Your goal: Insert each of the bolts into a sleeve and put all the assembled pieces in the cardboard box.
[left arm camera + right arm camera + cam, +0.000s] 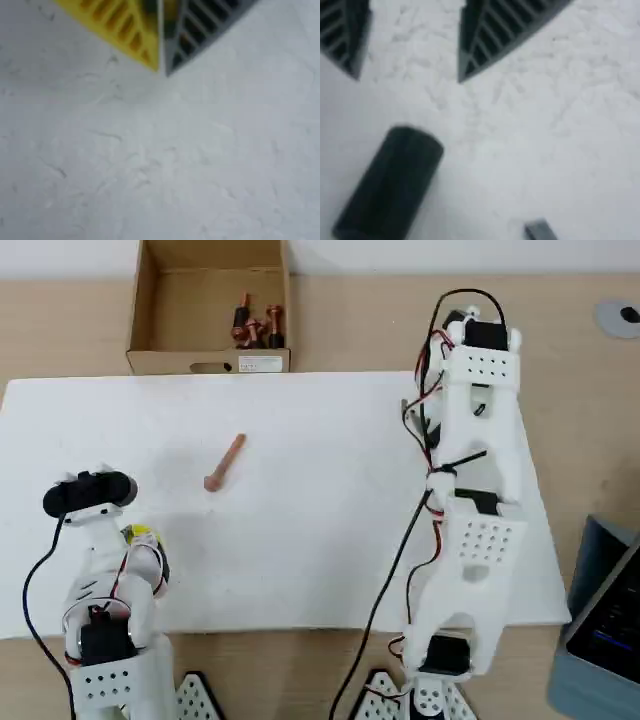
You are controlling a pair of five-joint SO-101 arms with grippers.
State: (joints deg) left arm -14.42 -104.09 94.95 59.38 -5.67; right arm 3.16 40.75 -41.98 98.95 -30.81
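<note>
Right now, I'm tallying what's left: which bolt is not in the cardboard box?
The bare copper bolt lying alone on the white mat; the other bolts sit sleeved inside the cardboard box.

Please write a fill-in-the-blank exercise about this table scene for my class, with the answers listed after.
1. The assembled pieces lie in a box made of ____.
2. In the high view, ____ bare bolt lies on the white mat.
3. The right gripper, near the sleeve, is ____.
4. The left gripper is ____.
Answers: cardboard; one; open; shut.
</note>
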